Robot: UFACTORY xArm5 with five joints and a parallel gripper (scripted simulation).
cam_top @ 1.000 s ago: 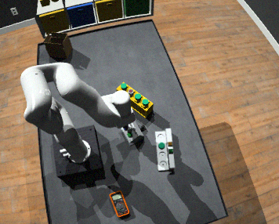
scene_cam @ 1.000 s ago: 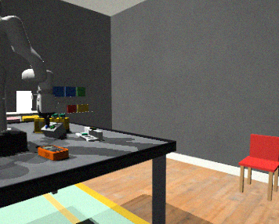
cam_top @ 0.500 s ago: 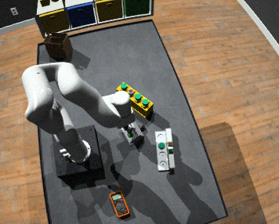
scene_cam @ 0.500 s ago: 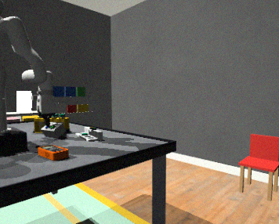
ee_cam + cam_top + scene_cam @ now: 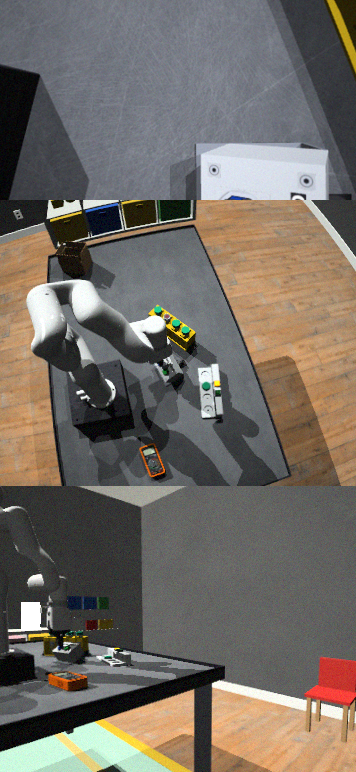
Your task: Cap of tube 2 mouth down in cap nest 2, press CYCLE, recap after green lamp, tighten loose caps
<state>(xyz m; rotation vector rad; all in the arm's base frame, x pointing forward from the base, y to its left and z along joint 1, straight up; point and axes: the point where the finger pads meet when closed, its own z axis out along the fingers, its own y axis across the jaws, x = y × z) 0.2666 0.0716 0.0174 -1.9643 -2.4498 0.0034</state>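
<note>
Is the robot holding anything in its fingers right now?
No, nothing. The gripper is shut with nothing between its fingers, poised over the key housing. The removed green cap sits in the cap tray.

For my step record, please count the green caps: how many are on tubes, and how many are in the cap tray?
Green caps on tubes in the yellow station: 3 ()
Green caps in the cap tray: 1 ()
Total: 4
</note>
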